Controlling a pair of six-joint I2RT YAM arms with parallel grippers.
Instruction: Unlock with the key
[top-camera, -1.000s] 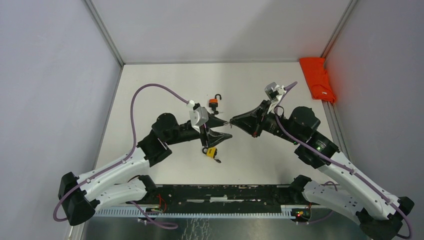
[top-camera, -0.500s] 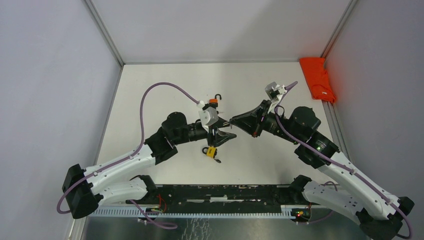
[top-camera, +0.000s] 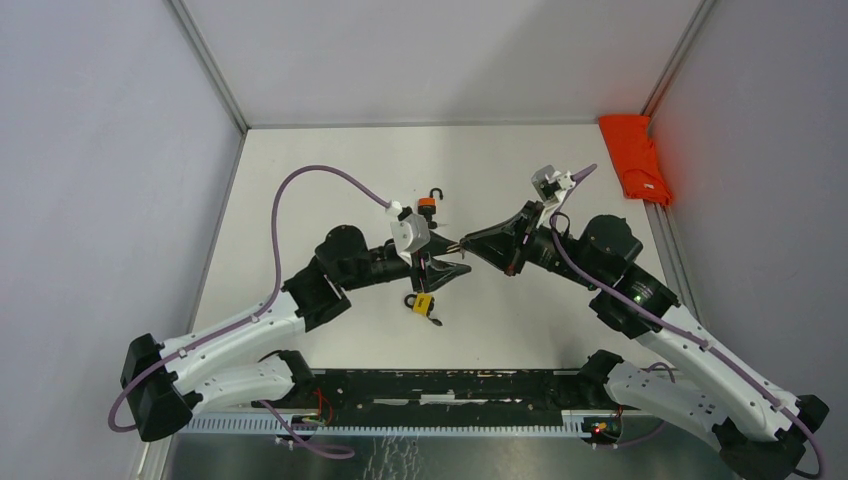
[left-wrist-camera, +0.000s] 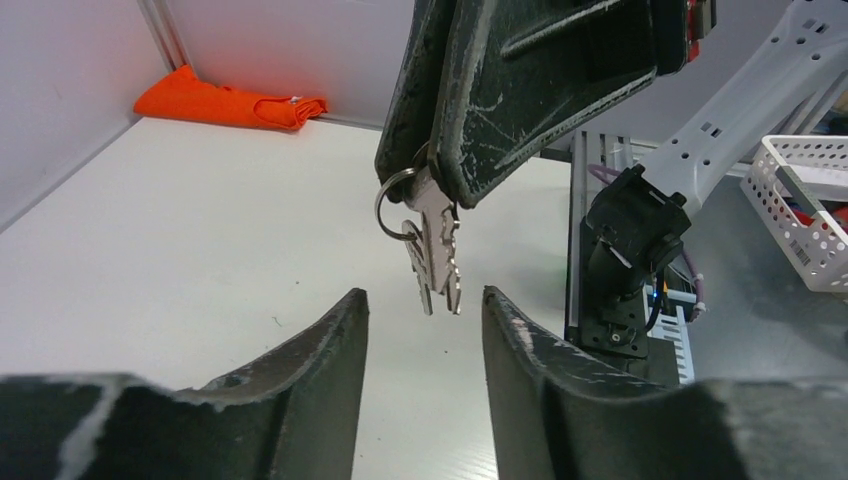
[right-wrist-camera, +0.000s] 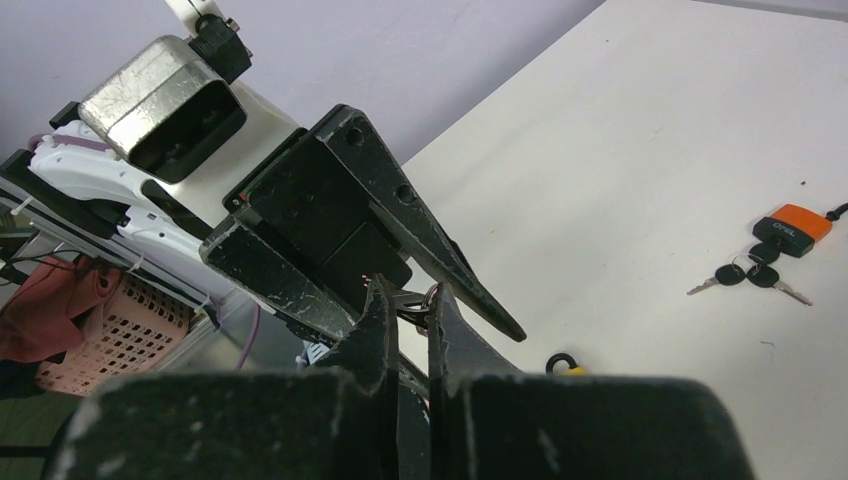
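My left end effector (left-wrist-camera: 422, 310) stands wide, framing the keys (left-wrist-camera: 437, 255) (a handover, I reckon). The yellow padlock (top-camera: 423, 304) waits on the surface (top-camera: 520, 320) below. My right end effector (left-wrist-camera: 440, 185) pinches those keys, blades dangling free.

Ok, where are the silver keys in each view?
Top external: silver keys, tiny, at centre where the two arms' tips meet.
Left wrist: silver keys hang at centre, above the open left end effector.
Right wrist: silver keys, only the ring showing, low centre.
Shared landmark: the right end effector pinching them.
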